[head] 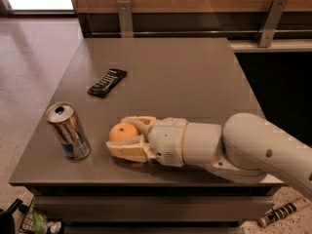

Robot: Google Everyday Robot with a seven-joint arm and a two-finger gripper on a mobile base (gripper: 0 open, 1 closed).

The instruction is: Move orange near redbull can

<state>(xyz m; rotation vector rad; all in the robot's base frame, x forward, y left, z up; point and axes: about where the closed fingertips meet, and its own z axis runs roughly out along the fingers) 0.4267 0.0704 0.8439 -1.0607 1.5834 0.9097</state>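
Observation:
The orange [123, 131] is a small round fruit between the two cream fingers of my gripper [118, 136], low over the grey table [170, 77] near its front edge. The gripper is starting to open around the orange, one finger behind it and one in front. The redbull can [68, 130] stands upright at the front left, silver with blue patches low on its side and an open pull-tab top. The orange sits a short gap to the right of the can. My white arm [243, 147] reaches in from the right.
A flat black remote-like bar [107, 82] lies on the table behind the can, left of centre. A wooden wall with metal brackets [124, 16] runs along the back. The floor [29, 57] drops off to the left, with clutter below the front edge.

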